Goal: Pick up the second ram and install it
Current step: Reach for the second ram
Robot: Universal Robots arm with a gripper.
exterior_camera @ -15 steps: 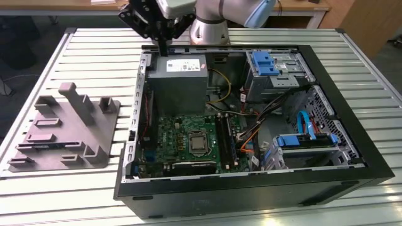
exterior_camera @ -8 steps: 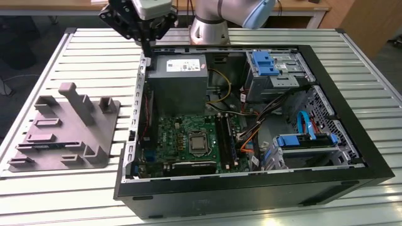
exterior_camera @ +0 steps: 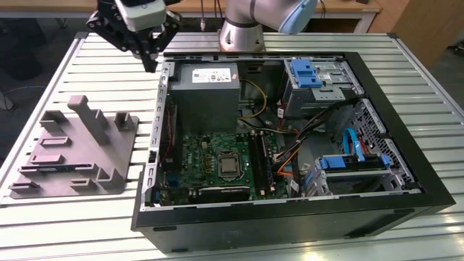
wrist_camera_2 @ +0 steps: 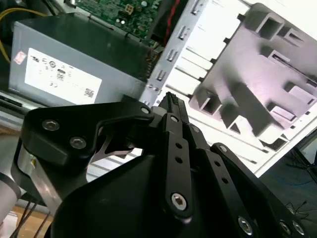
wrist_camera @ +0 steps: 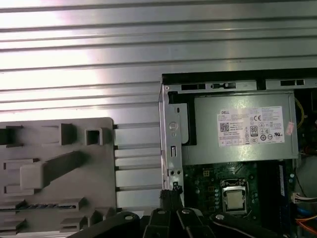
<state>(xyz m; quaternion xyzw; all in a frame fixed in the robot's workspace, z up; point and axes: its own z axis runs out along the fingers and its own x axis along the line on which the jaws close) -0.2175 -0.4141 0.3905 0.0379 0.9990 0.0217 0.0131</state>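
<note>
Ram (wrist_camera: 39,206) lies as a dark strip in a slot of the grey fixture (exterior_camera: 116,155), which sits on the table (exterior_camera: 73,234) beside the case (exterior_camera: 290,223), at the exterior view's left. Gripper (exterior_camera: 150,64) hangs well apart from it, over the case's far corner near the power supply (exterior_camera: 206,89). Both wrist views show its fingers pressed together on nothing. I judge the stick light, stiff and thin, with fragile chips and contacts. Pinch its flat faces near mid-length, squarely, since a tilted hold could twist it.
</note>
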